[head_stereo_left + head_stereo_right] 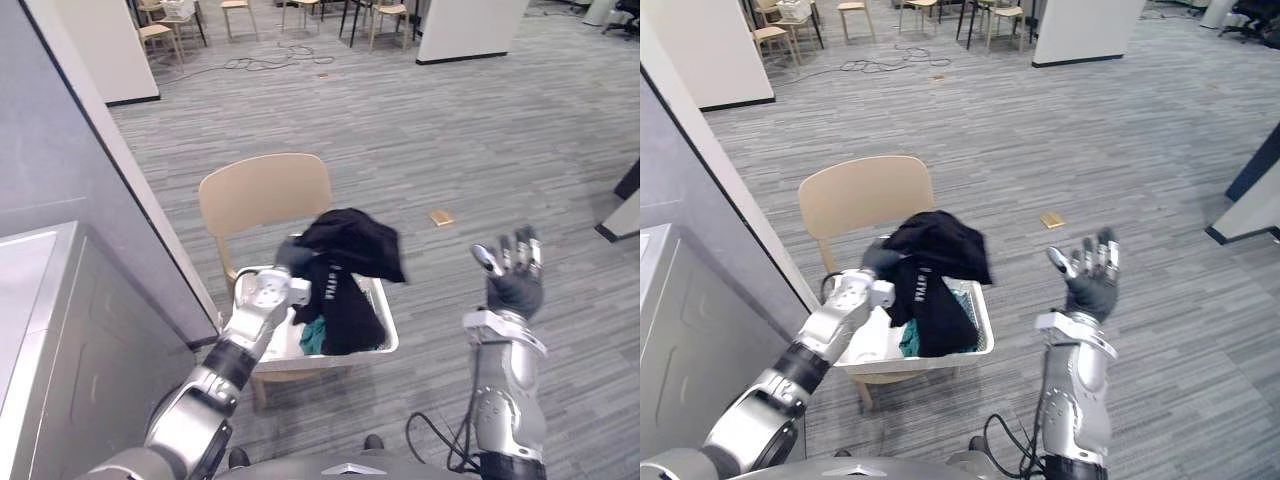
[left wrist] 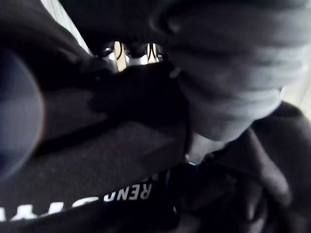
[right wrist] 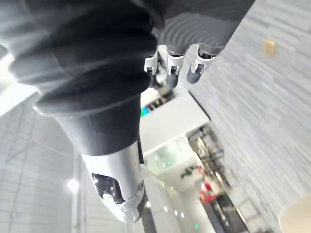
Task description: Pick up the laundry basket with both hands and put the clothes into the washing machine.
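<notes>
In the left eye view you see the white plastic laundry basket (image 1: 388,335) sitting on the pale wooden chair (image 1: 265,190) at frame centre, with a teal cloth (image 1: 312,335) inside. The left hand (image 1: 292,256), over the basket's upper left corner, is under a black garment with white lettering (image 1: 350,250) that drapes down into the basket. It grips the garment. At the right edge your right hand (image 1: 515,287) is held up, spread wide and empty. A grey box-shaped appliance (image 1: 60,330) stands lower left.

In the left wrist view the black garment lies all around the hand.

In the right wrist view the straight fingers (image 3: 170,60) show against grey carpet (image 3: 272,97).
</notes>
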You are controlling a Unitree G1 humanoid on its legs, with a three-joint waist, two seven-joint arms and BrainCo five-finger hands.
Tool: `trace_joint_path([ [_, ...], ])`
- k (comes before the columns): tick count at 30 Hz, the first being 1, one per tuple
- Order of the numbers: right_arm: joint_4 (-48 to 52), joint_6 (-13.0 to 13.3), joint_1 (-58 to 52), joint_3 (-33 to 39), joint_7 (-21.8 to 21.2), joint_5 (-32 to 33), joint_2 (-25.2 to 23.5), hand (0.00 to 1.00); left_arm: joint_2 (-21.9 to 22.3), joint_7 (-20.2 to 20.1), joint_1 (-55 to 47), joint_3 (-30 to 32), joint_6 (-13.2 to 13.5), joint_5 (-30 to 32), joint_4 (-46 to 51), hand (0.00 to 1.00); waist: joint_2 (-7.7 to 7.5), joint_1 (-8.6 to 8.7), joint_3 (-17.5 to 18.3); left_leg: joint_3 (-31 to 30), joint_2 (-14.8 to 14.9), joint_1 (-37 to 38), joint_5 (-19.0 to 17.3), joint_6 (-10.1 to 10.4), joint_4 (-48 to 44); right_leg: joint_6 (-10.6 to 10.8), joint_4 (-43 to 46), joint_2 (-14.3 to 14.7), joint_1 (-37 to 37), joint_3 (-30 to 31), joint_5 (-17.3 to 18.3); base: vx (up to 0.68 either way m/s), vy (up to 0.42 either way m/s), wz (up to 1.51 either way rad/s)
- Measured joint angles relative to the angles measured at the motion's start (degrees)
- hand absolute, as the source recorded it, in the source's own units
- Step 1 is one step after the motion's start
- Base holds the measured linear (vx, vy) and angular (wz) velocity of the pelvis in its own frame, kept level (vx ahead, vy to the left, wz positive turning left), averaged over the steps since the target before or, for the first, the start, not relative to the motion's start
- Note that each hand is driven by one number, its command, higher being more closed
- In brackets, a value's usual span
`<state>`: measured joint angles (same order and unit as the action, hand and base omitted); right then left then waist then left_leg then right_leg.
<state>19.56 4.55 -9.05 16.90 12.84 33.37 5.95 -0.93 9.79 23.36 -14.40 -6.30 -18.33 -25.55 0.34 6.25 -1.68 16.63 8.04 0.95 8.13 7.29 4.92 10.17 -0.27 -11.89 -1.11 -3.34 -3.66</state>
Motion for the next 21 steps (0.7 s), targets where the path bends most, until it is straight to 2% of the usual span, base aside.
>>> trace_joint_path([
  [6,-0.2,0.0,-6.0,7.2,-0.2,0.0,-3.9,0.00,-1.2,1.7,-8.9,12.8,0.0,-0.4,6.4,1.00,0.12,0.39,0.1,0.8,0.2,0.1,-0.3,0.2,0.0,-0.4,0.6,0.2,-0.8,1.0,0.2,-0.01,-0.004,-0.07],
  [9,-0.4,-0.3,-8.2,8.8,-0.3,0.0,-7.1,0.00,-0.9,2.5,-13.1,15.9,0.5,-1.8,10.1,1.00,0.30,0.40,0.4,0.8,0.2,0.1,-0.3,0.2,0.0,-0.7,0.8,0.2,-0.9,1.0,0.2,0.00,0.000,0.00],
  [12,-5.1,-1.4,-10.0,9.6,-0.4,-0.2,-8.5,0.00,-0.4,2.4,-19.2,18.9,1.0,-1.9,14.0,1.00,0.29,0.34,1.5,1.0,0.3,0.4,-0.2,0.0,0.0,-0.8,0.8,0.3,-0.8,1.1,0.3,0.00,-0.006,-0.02],
  [15,-11.9,-2.8,-11.9,10.5,-1.6,-1.7,-9.9,0.00,0.8,1.3,-26.5,20.7,1.7,-2.3,17.8,1.00,0.37,-0.09,1.8,1.2,0.4,1.5,-0.4,0.1,0.0,-0.8,1.3,0.4,0.2,1.0,0.7,0.00,0.000,0.00],
  [18,-16.5,-3.8,-15.8,11.3,-2.0,-1.8,-11.2,0.00,2.5,-0.9,-34.8,21.2,1.9,-3.2,20.4,1.00,0.74,-1.46,2.3,1.5,0.6,3.2,-1.5,0.4,0.0,-0.7,2.2,0.4,1.6,0.7,1.9,-0.02,-0.002,0.02],
  [21,-21.8,-5.0,-17.4,11.6,-2.3,-1.6,-11.8,0.00,4.7,-3.8,-42.0,22.2,1.9,-4.1,23.1,1.00,0.61,-2.07,2.6,1.5,0.9,3.4,-1.7,0.3,0.0,-0.3,2.8,0.3,2.6,-0.6,2.9,-0.06,-0.011,0.16],
])
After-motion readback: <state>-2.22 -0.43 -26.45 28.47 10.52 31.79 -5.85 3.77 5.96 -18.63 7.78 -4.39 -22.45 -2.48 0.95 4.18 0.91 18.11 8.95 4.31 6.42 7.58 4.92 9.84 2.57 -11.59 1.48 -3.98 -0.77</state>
